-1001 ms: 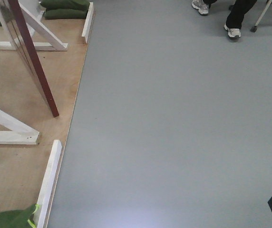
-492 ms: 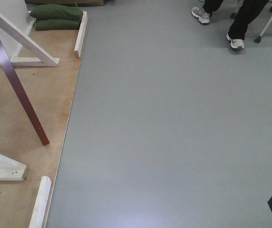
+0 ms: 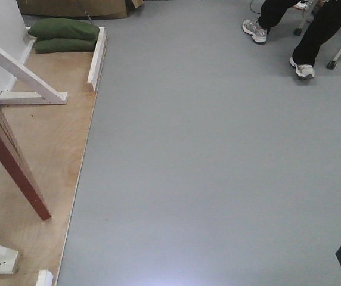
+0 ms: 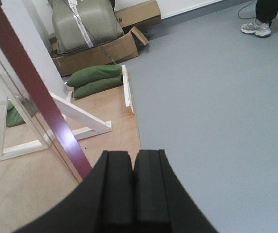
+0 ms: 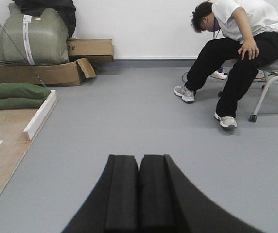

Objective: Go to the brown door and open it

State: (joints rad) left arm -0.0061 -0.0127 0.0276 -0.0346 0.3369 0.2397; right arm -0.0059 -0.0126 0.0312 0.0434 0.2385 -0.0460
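The brown door (image 3: 12, 173) shows only as a reddish-brown glossy edge slanting down at the far left of the front view, standing on a plywood platform (image 3: 45, 155). In the left wrist view the door's edge (image 4: 37, 102) runs diagonally at the left, close ahead-left of my left gripper (image 4: 132, 158), which is shut and empty. Its handle and keys are out of view. My right gripper (image 5: 139, 162) is shut and empty, over bare grey floor, pointing towards the far wall.
White wooden braces (image 3: 21, 74) and green sandbags (image 3: 63, 36) sit on the platform. Cardboard boxes (image 5: 46, 68) and a grey-green sack (image 5: 29, 36) stand by the wall. A seated person (image 5: 236, 43) on a chair is at the far right. Grey floor (image 3: 218, 179) spreads ahead.
The view has shifted: the platform, braces and door edge slid down and left in the front view, and the person's feet moved lower. The door's bottom corner now sits nearer the left edge.
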